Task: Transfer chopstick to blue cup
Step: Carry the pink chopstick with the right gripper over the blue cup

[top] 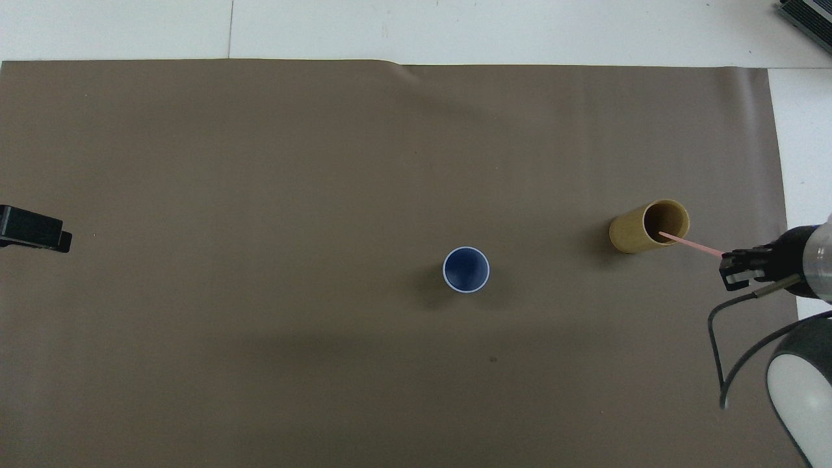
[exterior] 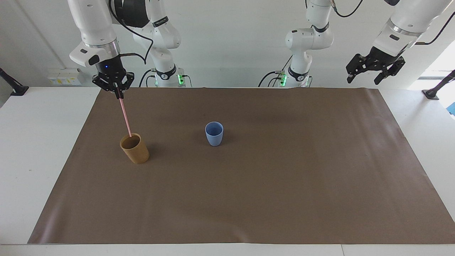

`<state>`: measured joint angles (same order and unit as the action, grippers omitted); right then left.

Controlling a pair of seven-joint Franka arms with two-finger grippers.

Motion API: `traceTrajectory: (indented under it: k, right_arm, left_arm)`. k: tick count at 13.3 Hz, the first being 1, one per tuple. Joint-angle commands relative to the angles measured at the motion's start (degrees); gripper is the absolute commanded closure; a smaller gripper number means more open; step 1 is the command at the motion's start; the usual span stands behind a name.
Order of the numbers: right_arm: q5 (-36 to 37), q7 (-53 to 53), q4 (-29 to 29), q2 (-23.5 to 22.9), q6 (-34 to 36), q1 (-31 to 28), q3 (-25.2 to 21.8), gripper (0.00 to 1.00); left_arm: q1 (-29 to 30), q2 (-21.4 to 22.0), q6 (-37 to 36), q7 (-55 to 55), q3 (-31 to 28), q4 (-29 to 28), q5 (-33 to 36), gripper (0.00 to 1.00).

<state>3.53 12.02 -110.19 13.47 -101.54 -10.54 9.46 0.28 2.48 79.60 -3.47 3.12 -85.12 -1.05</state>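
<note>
Facing view: the right tool [exterior: 117,94] is up high, pinched tight on the top end of the pale-pink chopstick [exterior: 125,114], which hangs slanted with its lower tip right at the mouth of the tan-brown cup [exterior: 135,148]. The blue cup [exterior: 214,133] stands upright mid-mat, toward the left arm's end from the tan one. The left tool [exterior: 373,68] waits aloft, spread wide, holding nothing.

Overhead view: the chopstick [top: 690,244] runs from the right tool [top: 728,272] to the tan-brown cup's [top: 629,233] rim. The blue cup [top: 466,269] sits on the brown mat [top: 260,195] over the table [top: 455,29]. The left tool's [top: 39,233] tip shows at the edge.
</note>
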Motion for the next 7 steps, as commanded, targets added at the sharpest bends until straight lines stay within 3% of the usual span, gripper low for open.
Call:
traceTrajectory:
  k: [1, 3, 7]
  right_arm:
    - [0.86, -3.93, 4.54, -1.26, 3.88, 0.34, 0.91, 1.00]
    - [0.25, -5.33, 6.30, -1.96, 5.47, 0.69, 1.08, 1.00]
    - [-1.33, -15.07, 6.22, -2.05, 6.09, 7.35, 1.44, 1.00]
  left_arm:
    - [0.60, 1.57, 0.47, -0.22, 0.30, -1.72, 0.18, 0.00]
    - [0.60, 1.57, 0.47, -0.22, 0.30, -1.72, 0.18, 0.00]
    - [0.60, 1.57, 0.38, -0.22, 0.30, -1.72, 0.09, 0.00]
